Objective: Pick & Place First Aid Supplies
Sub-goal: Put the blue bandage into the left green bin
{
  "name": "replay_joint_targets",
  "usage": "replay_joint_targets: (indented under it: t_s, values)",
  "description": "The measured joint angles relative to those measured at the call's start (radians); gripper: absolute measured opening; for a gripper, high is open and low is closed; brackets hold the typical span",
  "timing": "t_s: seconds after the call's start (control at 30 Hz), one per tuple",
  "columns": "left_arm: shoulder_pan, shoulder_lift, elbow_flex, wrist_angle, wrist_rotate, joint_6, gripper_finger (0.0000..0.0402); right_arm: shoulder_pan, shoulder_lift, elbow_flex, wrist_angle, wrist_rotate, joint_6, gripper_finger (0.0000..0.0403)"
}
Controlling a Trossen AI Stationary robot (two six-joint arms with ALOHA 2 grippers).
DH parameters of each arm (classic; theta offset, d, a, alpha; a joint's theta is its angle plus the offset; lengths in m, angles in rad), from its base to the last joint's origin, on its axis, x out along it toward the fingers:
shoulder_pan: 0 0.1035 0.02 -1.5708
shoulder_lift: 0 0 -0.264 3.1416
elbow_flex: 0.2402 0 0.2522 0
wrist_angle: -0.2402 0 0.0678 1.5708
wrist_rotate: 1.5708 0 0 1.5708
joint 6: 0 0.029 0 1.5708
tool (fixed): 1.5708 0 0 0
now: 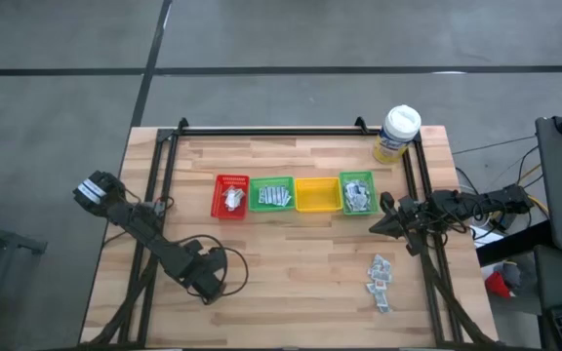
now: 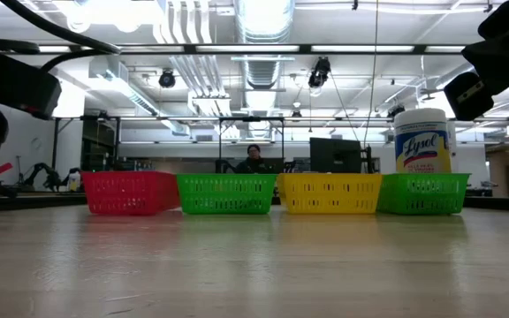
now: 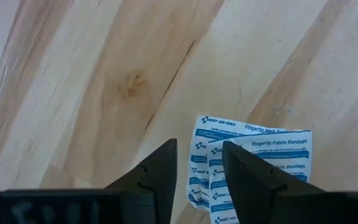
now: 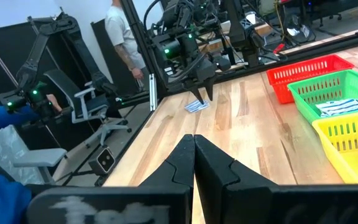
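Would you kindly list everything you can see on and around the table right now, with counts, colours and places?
Bins: four in a row mid-table; red, green, yellow, green from left to right in the high view.
Sachets in bins: several, white-blue and grey; in the red bin and both green bins; the yellow looks empty.
Loose sachets: a small pile, white-grey; near the table's right edge.
Bandage sachets: white-blue, two at least, overlapping; under the left gripper.
Wipes tub: one, yellow, white lid; back right corner.
Table: one, pale wood.
People: at least two, one in a pale shirt; beyond the table.
Left gripper: open, right tip over the bandage sachets, left tip just beside them.
Right gripper: shut, empty, beside the right green bin.
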Motion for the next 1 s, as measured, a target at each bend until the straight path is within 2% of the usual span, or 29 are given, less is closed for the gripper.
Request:
replay_joint_targets:
  t_s: [0.27,0.73,1.0]
  values:
    - [0.0,0.0,0.0,0.0,0.011,0.0,0.0123,0.0,0.0,0.0,0.0,0.0,0.0,0.0008]
    - [0.001,0.0,0.0,0.0,0.013,0.001,0.0009,0.0,0.0,0.0,0.0,0.0,0.0,0.0008]
    - [0.001,-0.001,0.0,0.005,0.017,0.002,0.0001,0.0,0.0,0.0,0.0,0.0,0.0,0.0008]
